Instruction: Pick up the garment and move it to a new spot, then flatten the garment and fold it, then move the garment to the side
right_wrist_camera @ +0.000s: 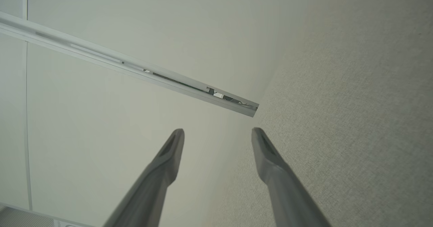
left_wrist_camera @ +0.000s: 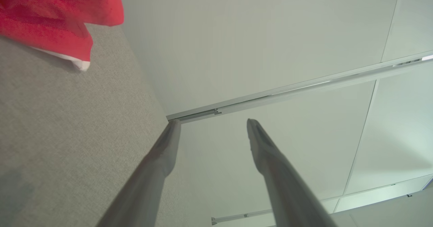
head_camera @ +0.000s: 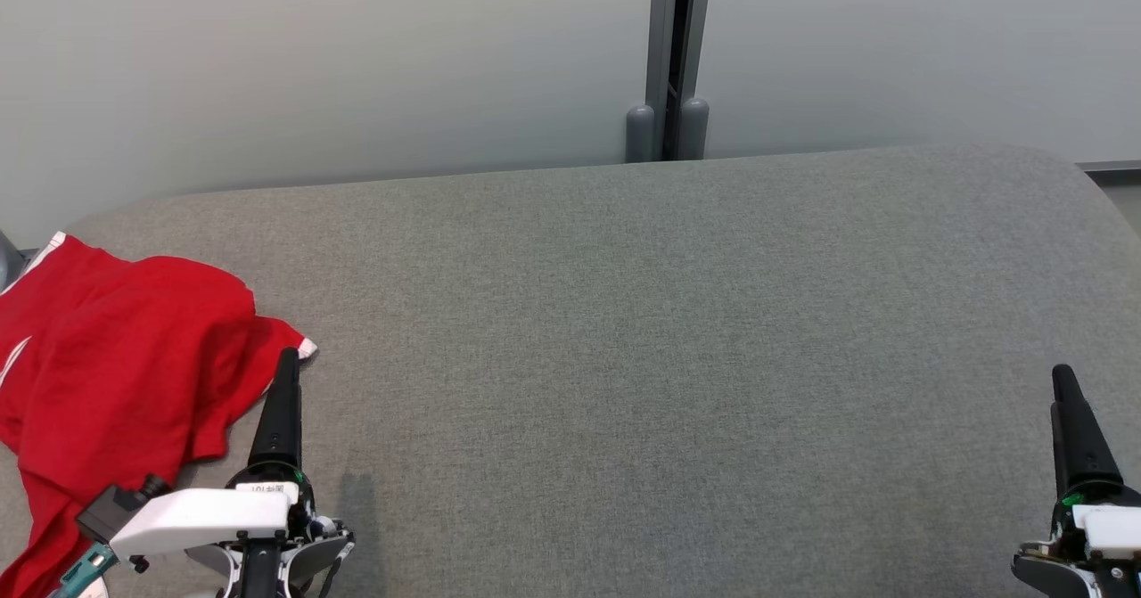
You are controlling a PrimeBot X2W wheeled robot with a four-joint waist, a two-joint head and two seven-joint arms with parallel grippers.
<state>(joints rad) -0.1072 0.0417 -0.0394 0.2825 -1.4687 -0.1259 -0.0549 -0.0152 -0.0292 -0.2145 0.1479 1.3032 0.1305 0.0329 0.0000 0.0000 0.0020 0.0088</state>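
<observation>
A red garment with white trim (head_camera: 116, 357) lies crumpled at the left end of the grey fabric surface (head_camera: 669, 331). Its white-edged corner (left_wrist_camera: 72, 56) hangs into the upper left of the left wrist view. My left gripper (head_camera: 287, 362) points up beside the garment's right edge, and its own view (left_wrist_camera: 213, 125) shows it open with nothing between the fingers. Low at the right, my right gripper (head_camera: 1063, 380) stands over bare fabric, far from the garment. Its fingers (right_wrist_camera: 176, 142) are spread apart in the right wrist view, so it is open and empty (right_wrist_camera: 218, 134).
A pale wall rises behind the surface, with a grey vertical post (head_camera: 669, 54) at its middle. The surface's rounded far right corner (head_camera: 1070, 170) drops off toward the floor. Wide bare fabric stretches between the two grippers.
</observation>
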